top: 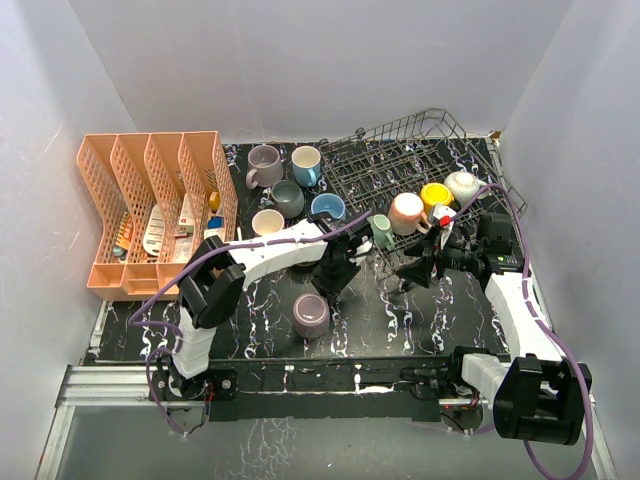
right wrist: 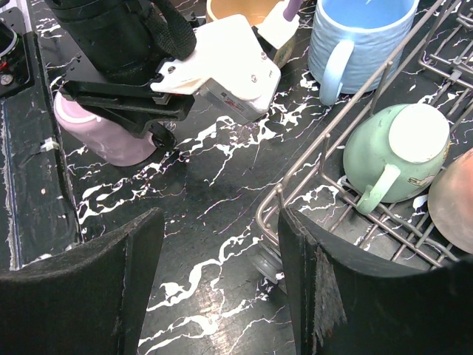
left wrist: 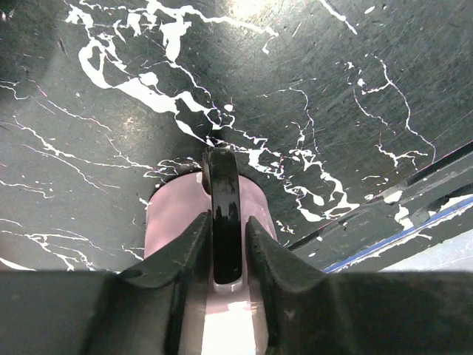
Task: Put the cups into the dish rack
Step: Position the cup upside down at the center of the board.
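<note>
A mauve cup [top: 311, 315] stands on the black marbled table in front of the left arm. My left gripper [top: 330, 288] is over it, and in the left wrist view its jaws [left wrist: 225, 222] are opening on either side of the cup's dark glossy handle [left wrist: 224, 200]. The dish rack [top: 400, 160] sits at the back right and holds a green cup [top: 381, 231], a pink cup [top: 407, 212], a yellow cup [top: 436, 196] and a white cup [top: 462, 185]. My right gripper [top: 412, 272] is open and empty [right wrist: 222, 222] above the table, by the rack's near-left corner [right wrist: 325, 148].
Several loose cups stand left of the rack: mauve [top: 264, 165], blue [top: 306, 165], grey [top: 287, 198], blue [top: 327, 207] and tan [top: 268, 223]. An orange divided organiser [top: 150, 200] stands at the far left. White walls close in three sides.
</note>
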Action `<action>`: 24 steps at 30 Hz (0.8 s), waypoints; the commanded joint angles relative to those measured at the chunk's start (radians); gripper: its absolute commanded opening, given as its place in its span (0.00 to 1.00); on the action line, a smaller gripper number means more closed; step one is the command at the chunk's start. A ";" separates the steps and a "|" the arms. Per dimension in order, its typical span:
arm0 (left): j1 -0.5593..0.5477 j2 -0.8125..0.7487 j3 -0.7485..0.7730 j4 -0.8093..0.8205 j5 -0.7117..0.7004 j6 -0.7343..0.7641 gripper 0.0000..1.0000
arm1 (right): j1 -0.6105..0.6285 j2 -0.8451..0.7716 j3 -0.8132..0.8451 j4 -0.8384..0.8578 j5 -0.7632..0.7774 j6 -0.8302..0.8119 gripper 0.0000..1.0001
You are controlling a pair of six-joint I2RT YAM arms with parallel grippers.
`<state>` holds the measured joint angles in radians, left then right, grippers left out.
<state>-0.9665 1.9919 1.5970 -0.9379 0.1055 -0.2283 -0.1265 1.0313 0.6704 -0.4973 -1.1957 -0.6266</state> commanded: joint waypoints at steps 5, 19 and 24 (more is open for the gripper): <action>-0.011 -0.074 0.038 -0.001 0.011 -0.016 0.31 | -0.006 -0.011 0.018 0.011 -0.024 -0.022 0.65; -0.006 -0.480 -0.229 0.444 -0.007 -0.072 0.43 | -0.007 -0.023 0.015 -0.035 -0.075 -0.084 0.65; 0.006 -0.742 -0.481 0.687 -0.074 -0.130 0.71 | -0.007 -0.024 0.014 -0.064 -0.109 -0.128 0.65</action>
<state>-0.9707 1.4044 1.2613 -0.4728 0.0875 -0.3016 -0.1276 1.0271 0.6704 -0.5468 -1.2457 -0.6991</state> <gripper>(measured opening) 0.636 0.653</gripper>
